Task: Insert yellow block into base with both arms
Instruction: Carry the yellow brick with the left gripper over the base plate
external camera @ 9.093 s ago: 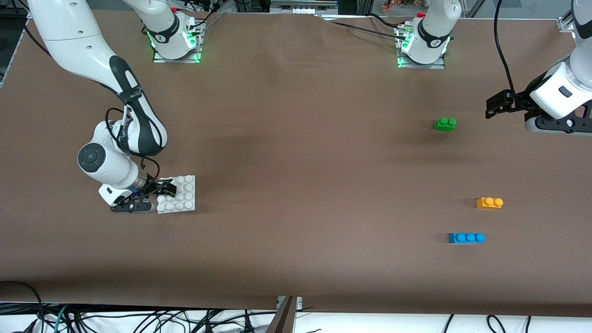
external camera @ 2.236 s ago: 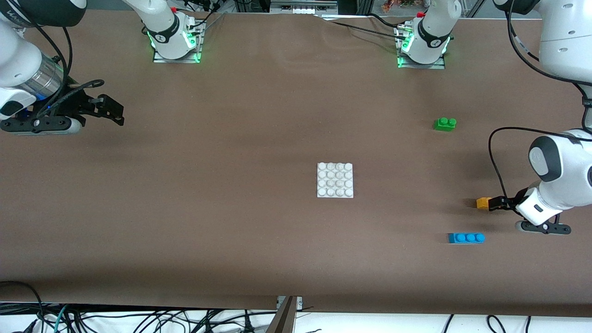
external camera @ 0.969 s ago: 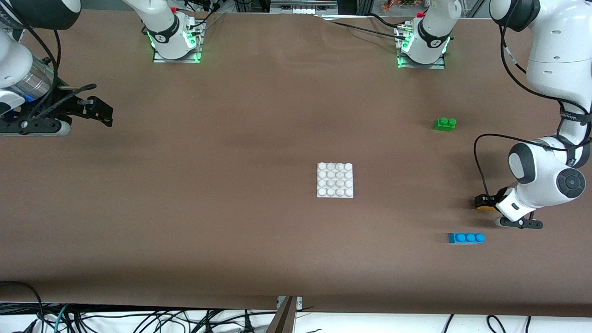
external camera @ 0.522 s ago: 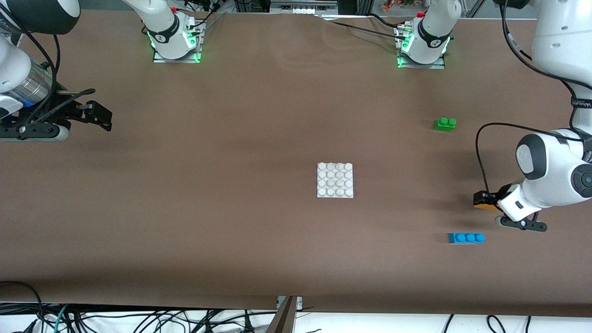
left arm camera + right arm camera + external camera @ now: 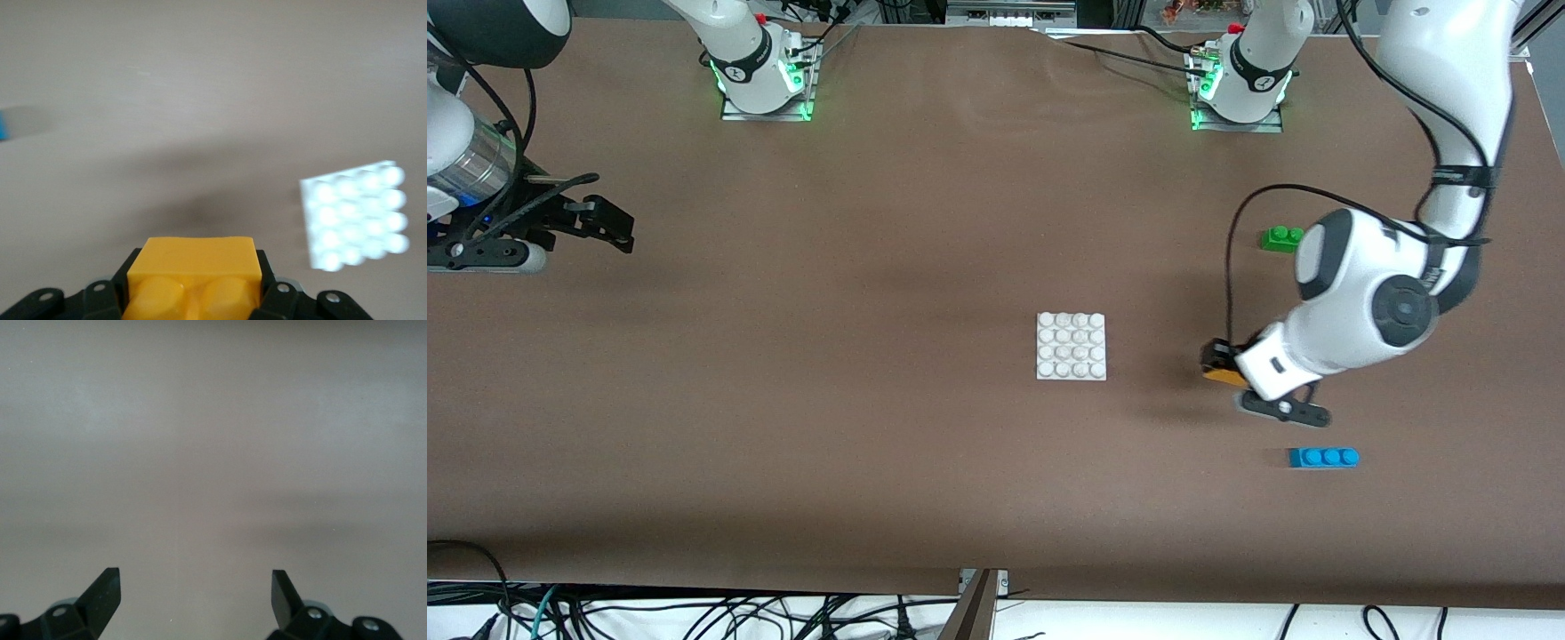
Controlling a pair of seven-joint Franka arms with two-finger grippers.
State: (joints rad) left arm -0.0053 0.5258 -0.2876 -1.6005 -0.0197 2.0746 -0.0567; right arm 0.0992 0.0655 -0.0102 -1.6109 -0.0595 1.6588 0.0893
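**Yellow block held aloft in the left gripper, beside the base**

The yellow block [image 5: 1221,373] is pinched in the left gripper [image 5: 1217,363], up off the brown tabletop [image 5: 871,267], over the bare stretch between the base [image 5: 1072,346] and the blue brick [image 5: 1323,457]. In the left wrist view the yellow block [image 5: 192,277] sits squeezed between the black fingers [image 5: 273,293], its two studs facing the camera, with the white base [image 5: 355,215] lying flat on the tabletop a little way off and a sliver of the blue brick [image 5: 3,125] at the edge.

The base rests near the middle of the tabletop, its four-by-four studs bare. The green brick [image 5: 1281,237] lies toward the left arm's end, farther from the front camera than the base, and is partly covered by the left arm's wrist. The blue brick lies nearer to the front camera than the base.

The right gripper [image 5: 609,222] waits above the right arm's end of the tabletop, well apart from the base. Its fingers [image 5: 103,590] stand spread wide with nothing between them, only bare tabletop below.
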